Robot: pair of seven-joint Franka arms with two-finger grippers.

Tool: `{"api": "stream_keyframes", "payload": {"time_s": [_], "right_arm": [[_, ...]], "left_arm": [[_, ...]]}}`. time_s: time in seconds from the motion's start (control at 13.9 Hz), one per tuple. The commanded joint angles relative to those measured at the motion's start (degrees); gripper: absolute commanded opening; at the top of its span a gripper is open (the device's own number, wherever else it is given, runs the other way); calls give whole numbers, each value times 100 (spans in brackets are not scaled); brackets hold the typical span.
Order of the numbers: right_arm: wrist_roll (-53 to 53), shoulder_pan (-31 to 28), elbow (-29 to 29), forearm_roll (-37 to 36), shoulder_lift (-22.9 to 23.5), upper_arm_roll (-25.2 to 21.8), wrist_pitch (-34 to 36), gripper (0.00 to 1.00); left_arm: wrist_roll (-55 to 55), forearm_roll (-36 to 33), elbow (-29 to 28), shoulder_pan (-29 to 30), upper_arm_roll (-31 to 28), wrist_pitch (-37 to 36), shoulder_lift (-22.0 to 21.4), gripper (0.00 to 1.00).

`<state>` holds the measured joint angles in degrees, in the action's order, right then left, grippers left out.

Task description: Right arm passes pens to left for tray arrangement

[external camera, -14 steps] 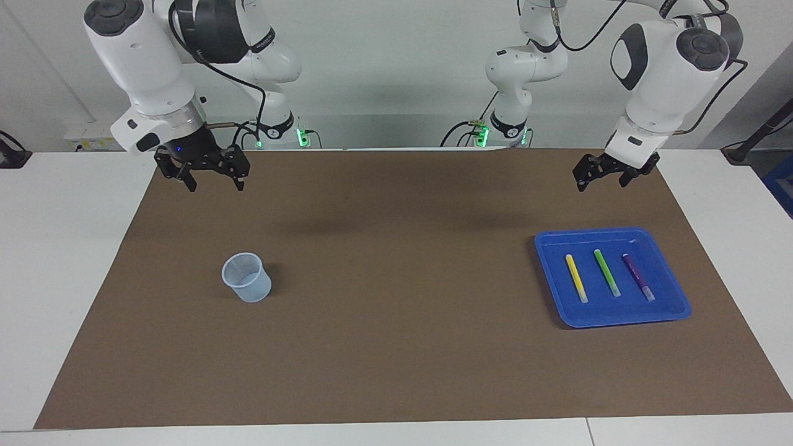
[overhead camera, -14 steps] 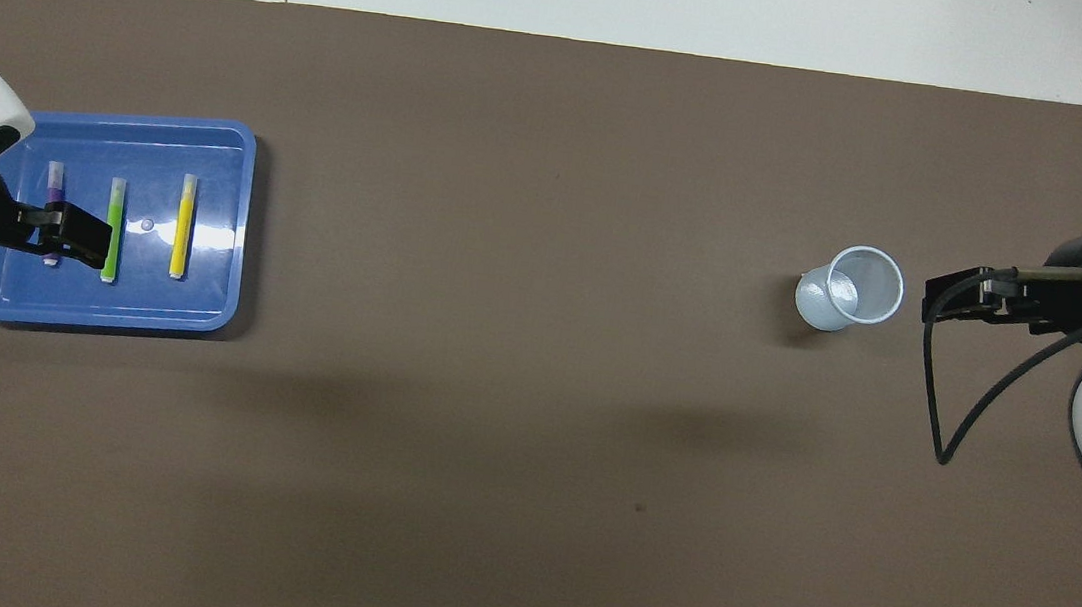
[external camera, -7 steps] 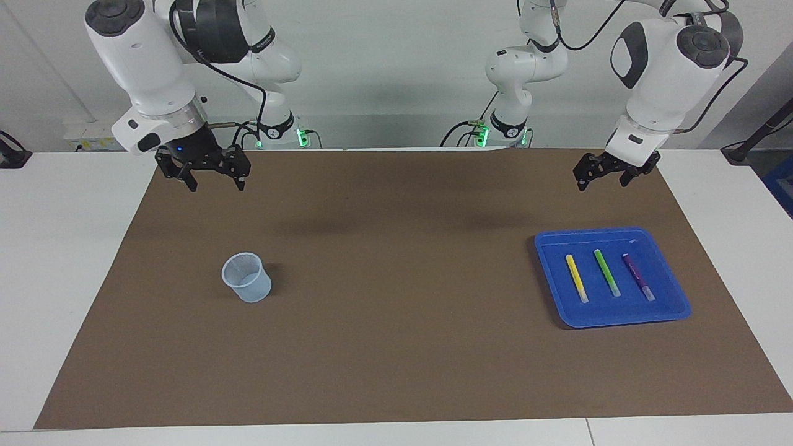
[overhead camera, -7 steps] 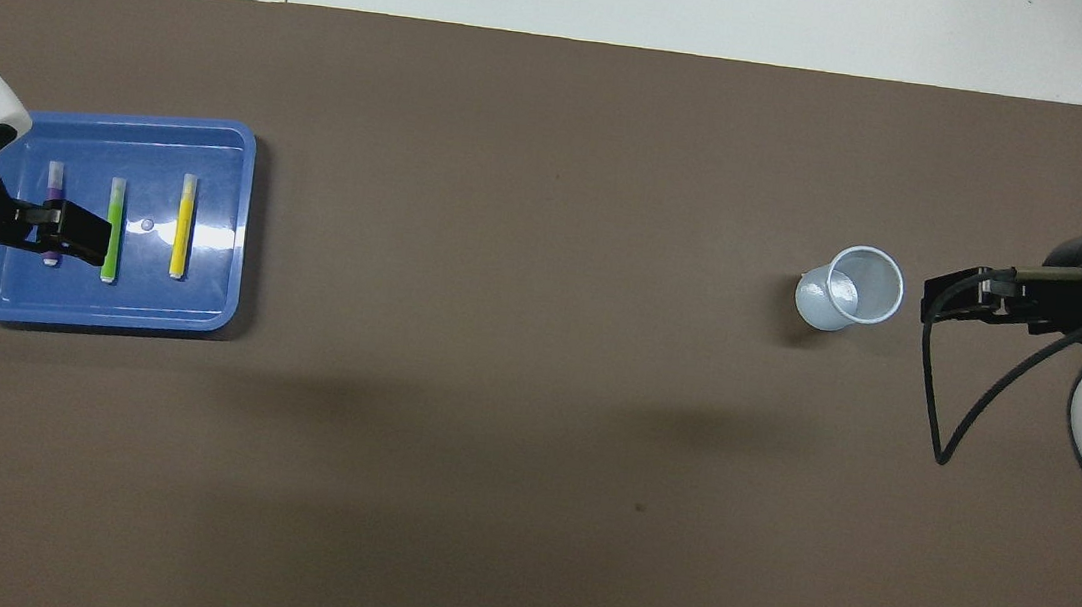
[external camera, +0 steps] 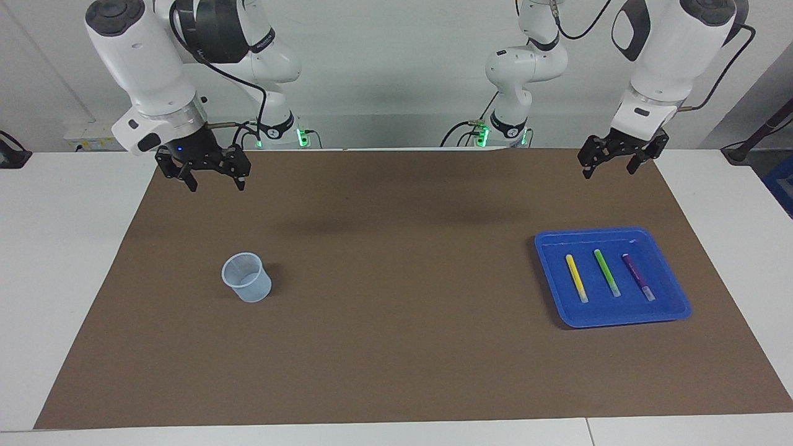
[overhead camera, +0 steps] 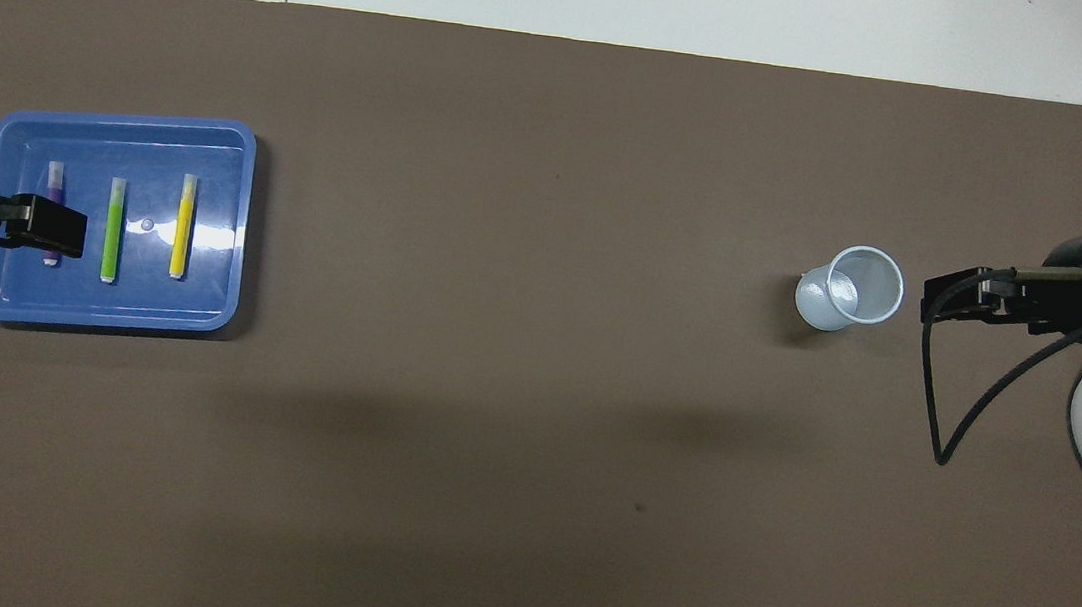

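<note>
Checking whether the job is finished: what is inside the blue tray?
Three pens lie side by side in the blue tray: yellow pen, green pen, purple pen. Nothing covers them.

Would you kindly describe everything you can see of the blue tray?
The tray is a shallow, bright blue, glossy piece that looks like plastic, roughly square with rounded corners and a low raised rim. It sits flat on the brown mat toward the left arm's end of the table. Three pens lie in it side by side, apart from one another: yellow pen, green pen and purple pen. Nothing else touches it; the left gripper hangs well above the mat, over the tray.
</note>
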<state>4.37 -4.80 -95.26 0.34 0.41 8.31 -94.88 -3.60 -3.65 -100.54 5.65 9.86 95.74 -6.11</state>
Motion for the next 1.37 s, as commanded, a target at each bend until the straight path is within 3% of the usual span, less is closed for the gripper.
{"api": "stream_keyframes", "payload": {"time_s": [0.0, 1.3], "right_arm": [[-121, -29, -125, 1, -147, 21, 66, 100], [-129, -29, -125, 19, -208, 30, 250, 100]], "left_arm": [[-18, 57, -45, -20, -11, -46, -127, 100], [-18, 57, -53, 24, -19, -56, -136, 100]]}}
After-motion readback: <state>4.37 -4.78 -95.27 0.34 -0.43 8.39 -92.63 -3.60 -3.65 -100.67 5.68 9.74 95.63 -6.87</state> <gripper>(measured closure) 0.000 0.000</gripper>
